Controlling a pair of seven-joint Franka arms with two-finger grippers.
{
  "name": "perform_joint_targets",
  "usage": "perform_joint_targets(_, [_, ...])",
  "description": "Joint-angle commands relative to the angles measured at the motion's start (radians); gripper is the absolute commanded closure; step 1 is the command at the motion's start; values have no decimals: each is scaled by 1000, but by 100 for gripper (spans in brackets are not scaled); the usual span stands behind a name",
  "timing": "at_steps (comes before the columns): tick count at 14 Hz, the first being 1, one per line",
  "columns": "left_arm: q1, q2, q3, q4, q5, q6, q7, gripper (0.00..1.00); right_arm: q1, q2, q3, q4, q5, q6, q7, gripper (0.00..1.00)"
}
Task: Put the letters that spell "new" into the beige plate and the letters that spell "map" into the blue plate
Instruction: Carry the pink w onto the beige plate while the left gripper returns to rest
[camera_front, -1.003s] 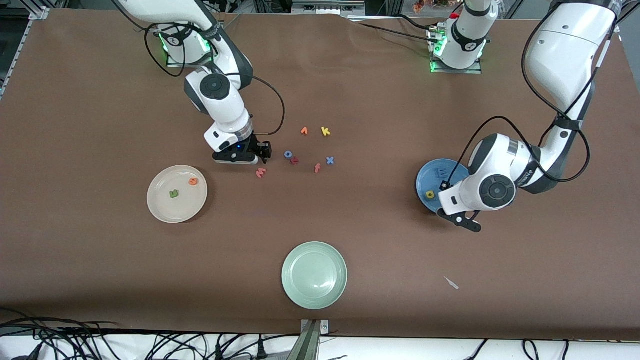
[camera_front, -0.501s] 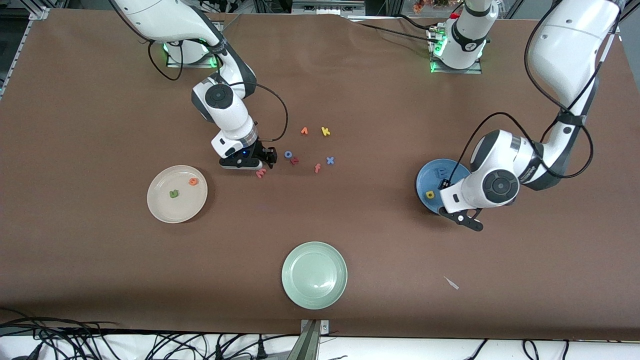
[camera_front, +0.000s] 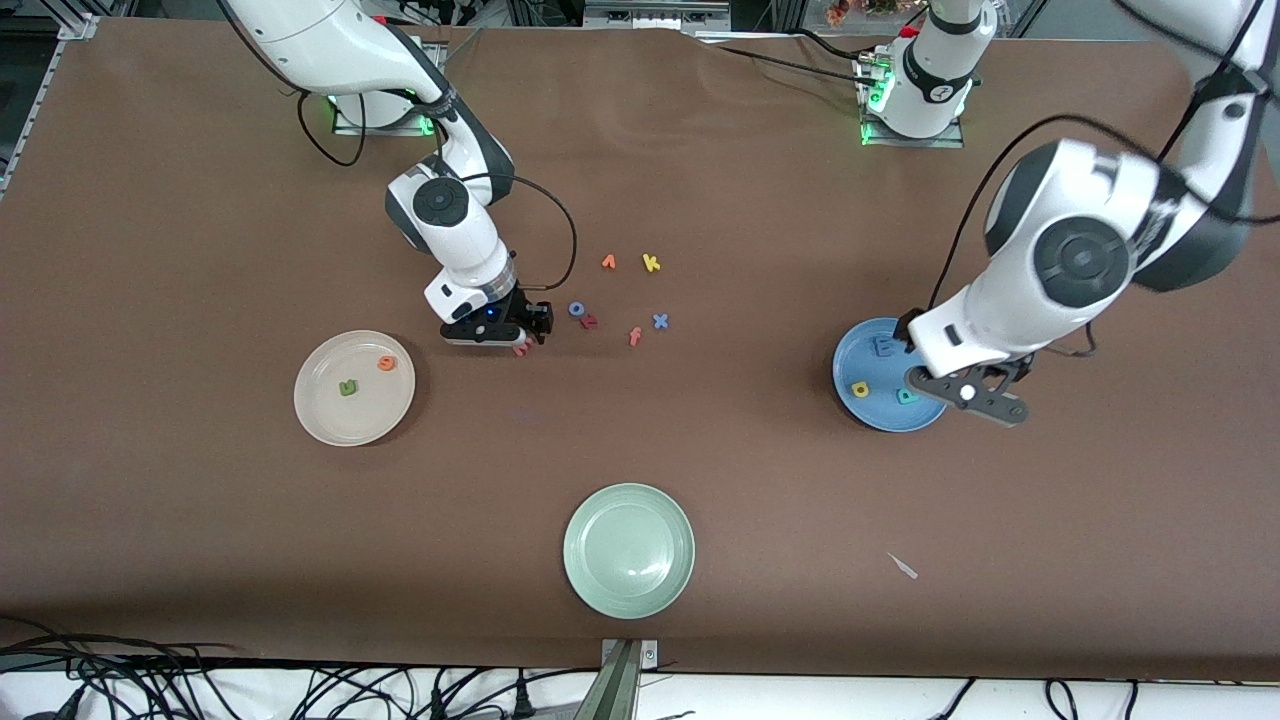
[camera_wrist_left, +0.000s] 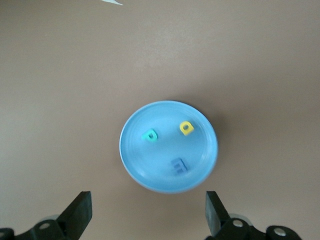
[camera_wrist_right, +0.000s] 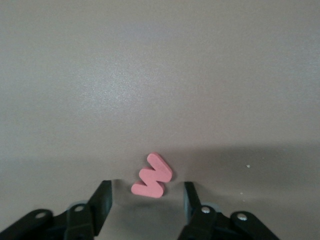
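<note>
1. Brown paper covers the desk (camera_front: 180, 560); a pale green plate (camera_front: 629, 550) lies nearest the front camera, and loose foam letters lie mid-desk.
2. Left hand (camera_wrist_left: 148, 217) hangs above the round blue plate (camera_wrist_left: 135, 170), fingers spread wide, holding nothing.
3. Right hand (camera_wrist_right: 145, 202) is low on the desk, its half-open fingers on either side of the salmon-pink foam w (camera_wrist_right: 152, 176), not gripping it.
4. Blue m (camera_wrist_left: 179, 165), yellow a (camera_wrist_left: 186, 128) and teal p (camera_wrist_left: 149, 134) lie in the blue plate.
5. Dark green n (camera_front: 348, 387) and orange e (camera_front: 386, 363) lie in the round beige plate (camera_front: 330, 425).
</note>
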Motion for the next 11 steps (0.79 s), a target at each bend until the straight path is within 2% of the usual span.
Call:
perform_joint_targets(1, [1, 9, 4, 105, -31, -101, -5, 0, 18, 18, -17, 18, -22, 14, 20, 48])
perform_joint_targets(3, [12, -27, 27, 128, -74, -101, -2, 0, 18, 20, -19, 18, -23, 14, 20, 64])
perform_joint_targets(6, [-55, -129, 232, 125, -213, -98, -3, 0, 18, 20, -22, 18, -25, 14, 17, 89])
perform_joint_targets(9, [-204, -220, 416, 99, -215, -101, -5, 0, 17, 14, -37, 18, -37, 14, 6, 92])
perform_joint_targets(11, [-272, -262, 482, 49, -215, -100, -3, 0, 15, -11, -52, 19, -46, -9, -17, 92])
